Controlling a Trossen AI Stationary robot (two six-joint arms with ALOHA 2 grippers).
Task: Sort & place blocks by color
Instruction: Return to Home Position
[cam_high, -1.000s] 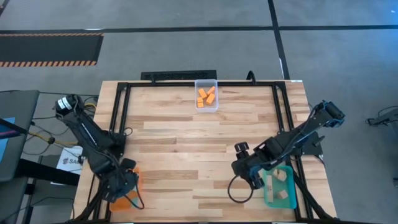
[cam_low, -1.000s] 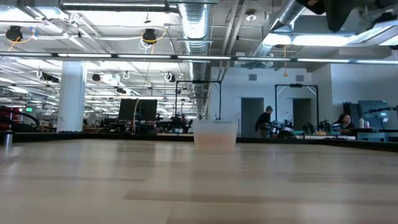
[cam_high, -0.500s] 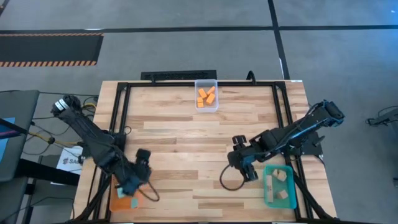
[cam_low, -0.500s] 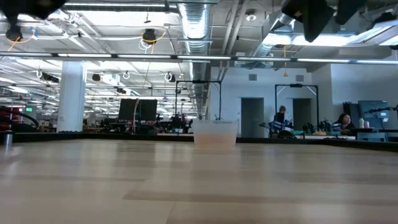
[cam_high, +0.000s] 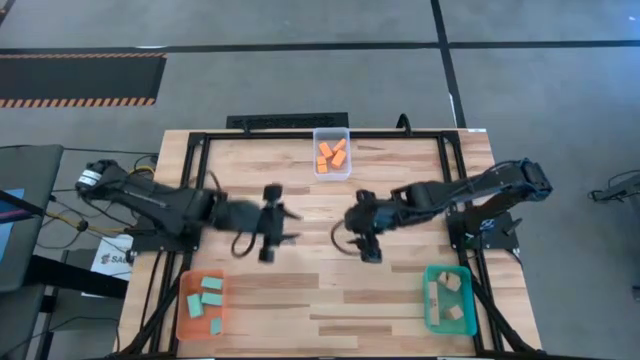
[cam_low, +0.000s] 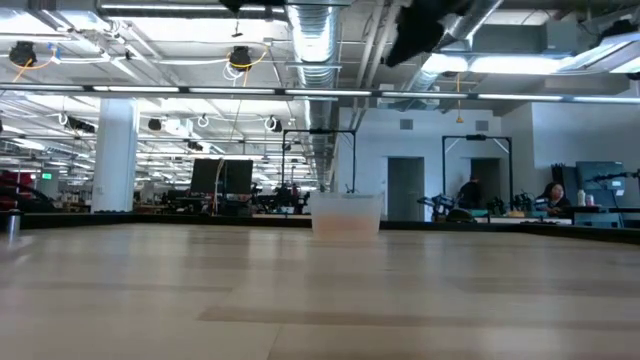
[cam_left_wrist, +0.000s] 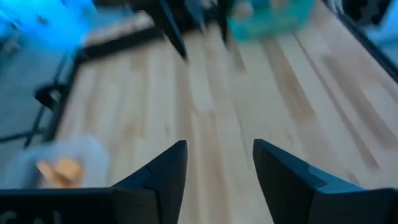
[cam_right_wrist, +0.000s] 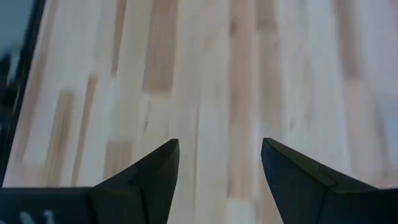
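Orange blocks (cam_high: 331, 155) lie in the clear tray (cam_high: 346, 172) at the far middle, also seen as orange blocks (cam_left_wrist: 59, 169) in the left wrist view. Teal blocks (cam_high: 205, 297) lie in the orange tray (cam_high: 186, 322) at the near left. Tan wood blocks (cam_high: 452, 283) lie in the teal tray (cam_high: 430, 320) at the near right. My left gripper (cam_high: 283, 222) (cam_left_wrist: 217, 168) hangs open over the table's middle, left of centre. My right gripper (cam_high: 352, 225) (cam_right_wrist: 219, 165) hangs open just right of it. Both hold nothing.
A black frame (cam_high: 195, 180) runs along the table's edges. Bare wood (cam_high: 320, 290) spans the middle and near part between the two near trays. In the low view the clear tray (cam_low: 346, 215) stands at the far edge, and people sit in the room behind.
My left gripper has risen from over the orange tray at the near left and swung toward the table's middle, turning to point rightward. My right gripper has gone from beside the teal tray toward the middle and far side. The blocks have stayed in their trays.
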